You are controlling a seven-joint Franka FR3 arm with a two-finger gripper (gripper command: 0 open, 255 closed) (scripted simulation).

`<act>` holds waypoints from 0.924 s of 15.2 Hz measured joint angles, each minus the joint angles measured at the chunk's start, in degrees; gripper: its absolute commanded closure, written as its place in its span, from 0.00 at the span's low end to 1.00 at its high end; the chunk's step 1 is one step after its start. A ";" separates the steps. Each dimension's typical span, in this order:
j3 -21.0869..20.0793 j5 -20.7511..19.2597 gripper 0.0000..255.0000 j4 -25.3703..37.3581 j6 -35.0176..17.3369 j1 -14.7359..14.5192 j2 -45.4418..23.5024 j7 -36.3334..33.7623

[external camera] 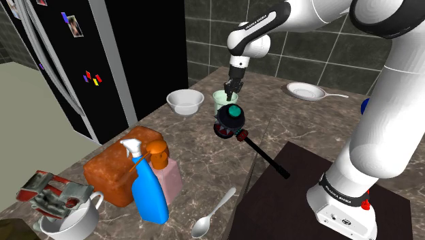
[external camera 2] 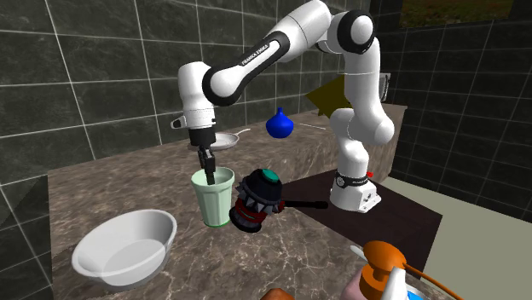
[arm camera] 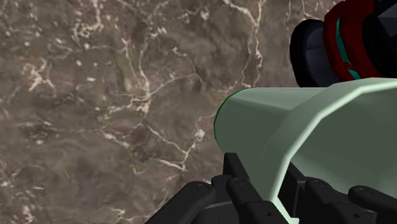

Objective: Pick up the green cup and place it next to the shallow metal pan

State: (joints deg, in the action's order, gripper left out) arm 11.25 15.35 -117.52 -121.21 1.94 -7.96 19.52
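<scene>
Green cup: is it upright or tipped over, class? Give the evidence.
Upright. The cup stands on its narrower base on the counter, with its open mouth facing up.

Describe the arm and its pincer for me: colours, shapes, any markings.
The arm is built of rounded, glossy white links with dark bands at the joints. One link carries black FRANKA EMIKA lettering. Its white foot shows small red marks. The pincer is all black, a slim body ending in two narrow fingers.
</scene>
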 measured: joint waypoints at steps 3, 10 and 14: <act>0.00 0.00 1.00 -0.01 0.00 0.00 -0.01 0.00; 0.18 -0.87 1.00 1.94 3.46 0.03 1.65 -0.99; 0.21 -1.51 1.00 3.14 5.97 -0.06 3.13 -1.91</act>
State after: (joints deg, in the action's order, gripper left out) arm 11.46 13.84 -114.38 -115.24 1.87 -4.83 17.61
